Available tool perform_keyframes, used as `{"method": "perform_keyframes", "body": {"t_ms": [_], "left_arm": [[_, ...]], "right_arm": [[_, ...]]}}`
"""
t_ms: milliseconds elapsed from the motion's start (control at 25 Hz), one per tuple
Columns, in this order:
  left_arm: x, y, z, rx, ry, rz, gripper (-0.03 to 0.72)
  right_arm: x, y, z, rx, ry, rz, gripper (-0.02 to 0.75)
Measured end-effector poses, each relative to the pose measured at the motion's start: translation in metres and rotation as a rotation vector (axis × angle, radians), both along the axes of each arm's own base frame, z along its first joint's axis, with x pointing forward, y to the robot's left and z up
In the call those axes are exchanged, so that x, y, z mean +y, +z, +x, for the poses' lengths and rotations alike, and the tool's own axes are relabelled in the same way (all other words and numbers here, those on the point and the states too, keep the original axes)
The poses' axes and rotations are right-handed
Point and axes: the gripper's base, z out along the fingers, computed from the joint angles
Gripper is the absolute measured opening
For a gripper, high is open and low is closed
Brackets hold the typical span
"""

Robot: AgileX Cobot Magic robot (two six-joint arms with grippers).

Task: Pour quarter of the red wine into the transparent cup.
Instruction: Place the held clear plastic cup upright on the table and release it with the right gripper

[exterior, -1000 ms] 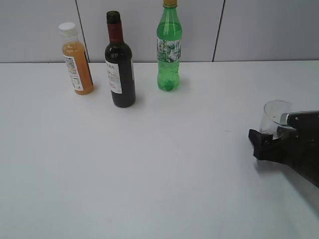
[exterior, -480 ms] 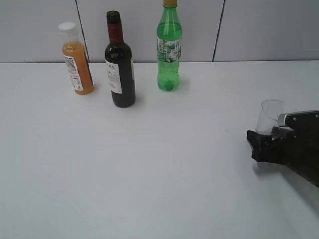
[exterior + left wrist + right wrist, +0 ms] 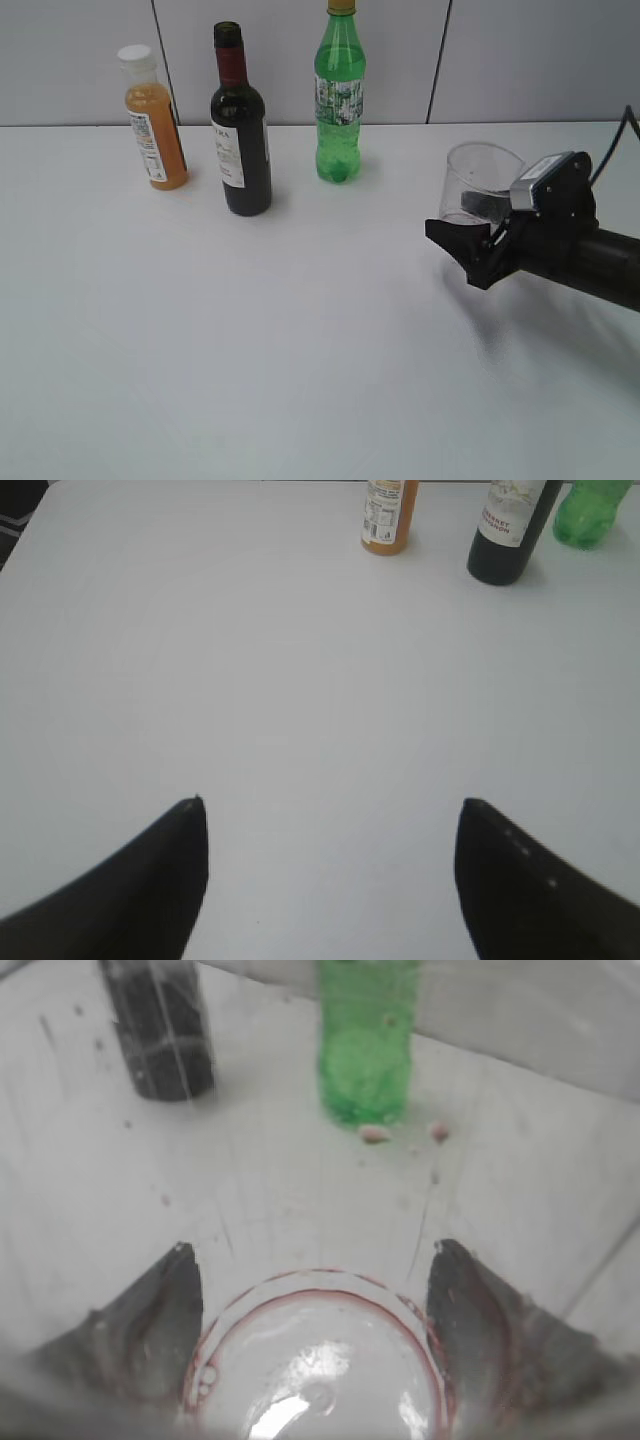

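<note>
Three bottles line the back of your table [image 3: 300, 350], wine bottle [image 3: 240, 130] in the middle. Your right gripper [image 3: 470, 235] clasps the transparent cup [image 3: 478, 182], lifted clear of the surface on the right. Your left gripper [image 3: 330, 880] hangs with fingers [image 3: 140, 880] spread wide, holding nothing.

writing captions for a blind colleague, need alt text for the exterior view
The right tool holds a clear cup above a white table, right of centre. At the back left stand three bottles: orange juice, dark red wine and a green bottle.
</note>
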Motion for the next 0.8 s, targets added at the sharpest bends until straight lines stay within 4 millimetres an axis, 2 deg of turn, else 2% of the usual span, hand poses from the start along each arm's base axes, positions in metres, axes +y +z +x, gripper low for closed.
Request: {"method": "perform_keyframes", "body": {"t_ms": [160,400,800], "left_arm": [[0.000,0.000,0.000,0.000,0.000,0.000,0.585],[0.000,0.000,0.000,0.000,0.000,0.000,0.585],[0.000,0.000,0.000,0.000,0.000,0.000,0.585]], "right_arm": [[0.016,0.014,0.018,-0.059,0.190,-0.008,0.552],[0.052,0.022,0.031,-0.155,0.413,-0.056,0.552],[0.124,-0.011,0.044,-0.160,0.677,-0.048,0.550]]}}
